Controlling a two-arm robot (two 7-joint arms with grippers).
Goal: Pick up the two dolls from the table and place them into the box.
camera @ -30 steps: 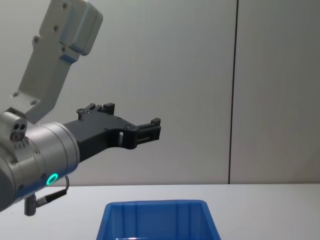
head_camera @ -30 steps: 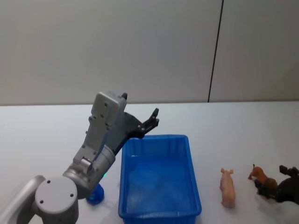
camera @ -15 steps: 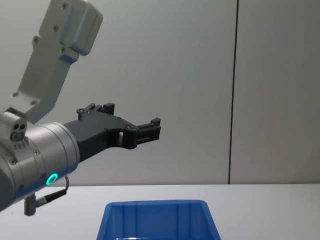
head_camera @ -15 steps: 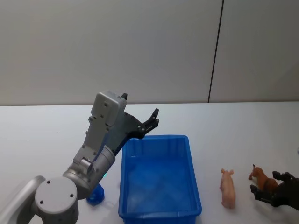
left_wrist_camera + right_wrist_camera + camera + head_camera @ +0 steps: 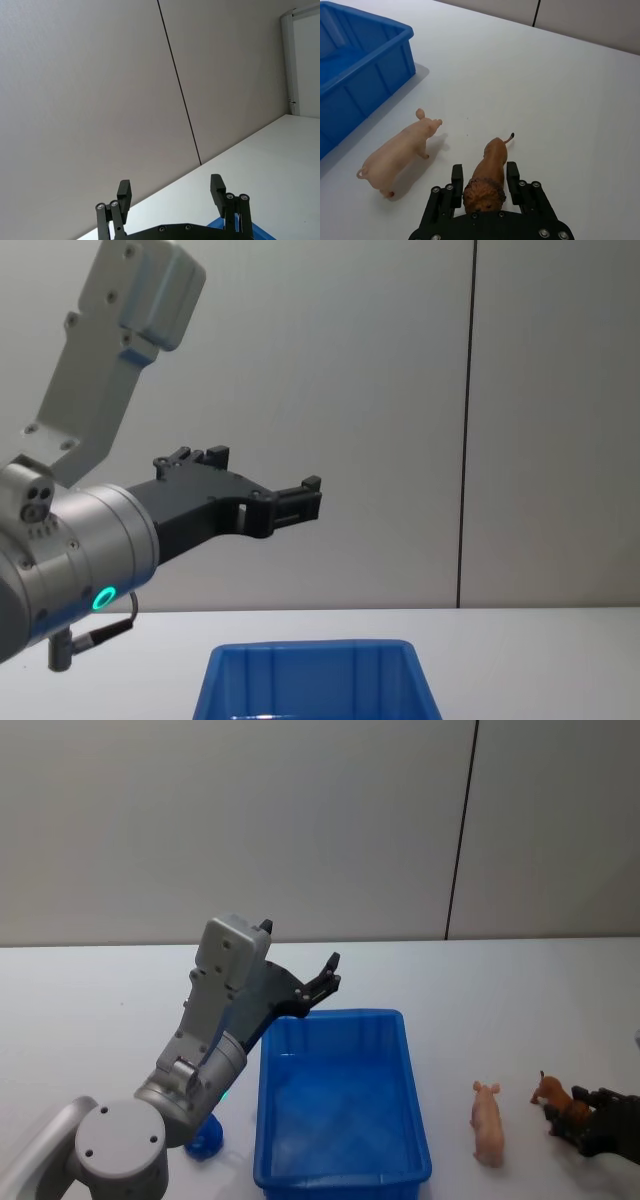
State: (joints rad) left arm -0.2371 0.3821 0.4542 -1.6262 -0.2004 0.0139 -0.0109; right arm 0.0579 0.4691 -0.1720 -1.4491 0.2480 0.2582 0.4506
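Note:
Two dolls stand on the white table (image 5: 520, 1000) to the right of the blue box (image 5: 412, 1120): a pink pig (image 5: 488, 1124) and a brown lion (image 5: 556, 1098). My right gripper (image 5: 567, 1117) sits low at the table's right front, closing on the lion (image 5: 489, 167), one finger (image 5: 457, 175) on each side of its mane. The lion's feet are still on the table. The pig (image 5: 400, 150) lies between the lion and the box (image 5: 370, 60). My left gripper (image 5: 330, 975) hangs open and empty above the box's far left corner, also visible as the left gripper (image 5: 305, 495) (image 5: 170, 187).
A small blue object (image 5: 203, 1138) sits on the table left of the box, by my left arm's base. The box's inside (image 5: 340, 1110) holds nothing. A grey wall with a dark vertical seam (image 5: 460, 830) closes the far side.
My right gripper has slid forward around the lion and its fingers are closing on the mane. The left arm, pig and box have not moved.

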